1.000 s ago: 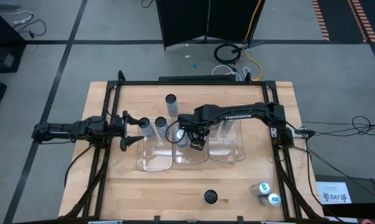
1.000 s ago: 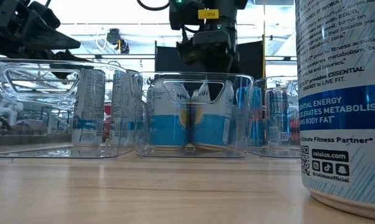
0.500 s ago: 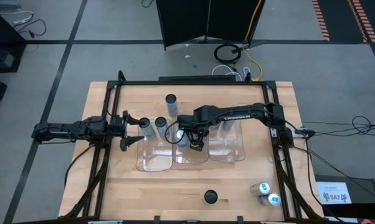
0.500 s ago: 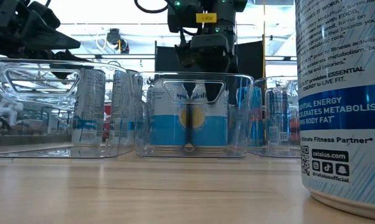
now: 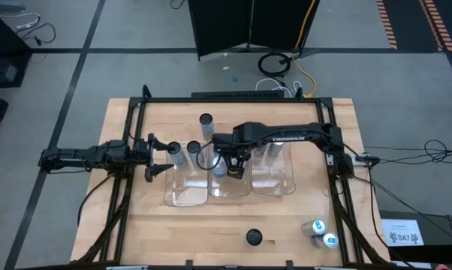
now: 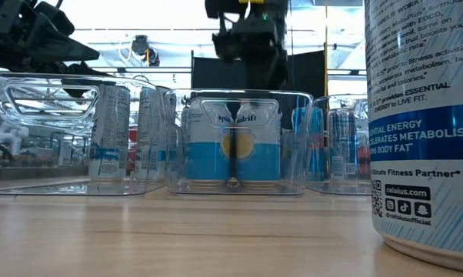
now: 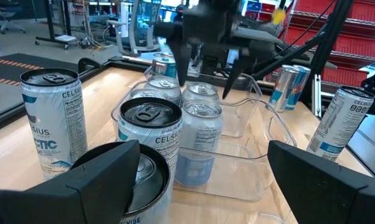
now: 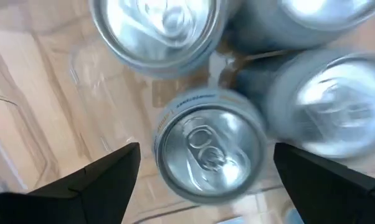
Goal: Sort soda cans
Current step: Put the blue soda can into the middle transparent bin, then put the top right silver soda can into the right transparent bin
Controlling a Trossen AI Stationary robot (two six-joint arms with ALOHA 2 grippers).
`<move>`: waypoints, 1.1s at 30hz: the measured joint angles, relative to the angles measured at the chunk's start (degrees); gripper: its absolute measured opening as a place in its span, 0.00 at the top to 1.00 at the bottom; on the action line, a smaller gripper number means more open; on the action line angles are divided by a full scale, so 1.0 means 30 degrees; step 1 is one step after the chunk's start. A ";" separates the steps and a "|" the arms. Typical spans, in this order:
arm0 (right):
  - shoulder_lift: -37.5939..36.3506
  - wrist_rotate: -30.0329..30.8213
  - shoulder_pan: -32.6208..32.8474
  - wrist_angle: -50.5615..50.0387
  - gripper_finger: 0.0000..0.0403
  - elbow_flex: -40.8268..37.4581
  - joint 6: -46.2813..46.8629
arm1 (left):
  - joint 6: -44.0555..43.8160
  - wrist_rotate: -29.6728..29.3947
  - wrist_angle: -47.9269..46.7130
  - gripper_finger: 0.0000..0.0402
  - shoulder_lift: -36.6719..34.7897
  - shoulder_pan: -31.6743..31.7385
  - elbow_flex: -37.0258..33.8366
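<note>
Several silver soda cans stand upright in three clear trays in a row. The middle tray (image 5: pixel 230 182) holds blue-labelled cans (image 6: pixel 231 150). My right gripper (image 5: pixel 233 169) hangs open above them, pointing down, with one silver-topped can (image 8: pixel 209 148) below the gap between its fingers and untouched. My left gripper (image 5: pixel 164 157) waits open at the table's left, level, facing the cans (image 7: pixel 151 140) of the left tray (image 5: pixel 187 187). More cans stand in the right tray (image 5: pixel 273 178).
One can (image 5: pixel 206 120) stands alone on the table behind the trays. Near the front edge stand a dark-topped can (image 5: pixel 254 238) and two blue-topped cans (image 5: pixel 322 233). One can (image 6: pixel 424 123) looms close in the low view. A black frame (image 5: pixel 233 99) rims the table.
My right gripper has risen straight up from the cans in the middle tray. The two blue-labelled cans there, which leaned apart at their tops a second ago, now stand upright side by side.
</note>
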 joint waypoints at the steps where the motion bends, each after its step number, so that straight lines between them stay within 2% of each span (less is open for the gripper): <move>1: -0.0027 0.0114 0.0021 -0.0341 0.10 0.0390 0.0027 | 0.0000 0.0000 0.0000 0.10 0.0000 0.0000 0.0000; 7: -0.1330 0.0782 0.0742 -0.2920 0.10 0.1192 0.1287 | -0.0007 0.0000 0.0015 0.10 0.0000 0.0000 0.0000; 10: -0.3003 0.3693 0.2043 -0.3114 0.10 0.0315 0.2824 | -0.0007 0.0000 -0.0002 0.10 0.0000 0.0000 0.0000; 13: -0.5167 0.7053 0.3843 -0.3060 0.10 -0.1677 0.5534 | -0.0004 0.0003 -0.0018 0.10 0.0000 0.0000 0.0000; 17: -0.8312 0.9057 0.6439 -0.3021 0.10 -0.5277 1.0736 | -0.0001 0.0000 -0.0029 0.10 0.0000 0.0000 0.0000; 22: -1.1669 0.8451 0.9136 -0.3055 0.10 -0.9413 1.7240 | -0.0006 0.0004 -0.0026 0.10 0.0000 -0.0003 0.0000; 26: -1.3534 0.6772 1.0463 -0.3133 0.10 -1.1679 2.0745 | 0.0000 0.0000 -0.0029 0.10 0.0000 -0.0007 0.0000; 30: -1.4708 0.5115 1.0768 -0.3235 0.10 -1.3137 2.0839 | -0.0001 0.0000 -0.0029 0.10 0.0000 0.0000 0.0000; 33: -1.5199 0.4998 1.0754 -0.3232 0.10 -1.3891 2.0655 | 0.0000 0.0000 -0.0029 0.10 0.0000 0.0000 0.0000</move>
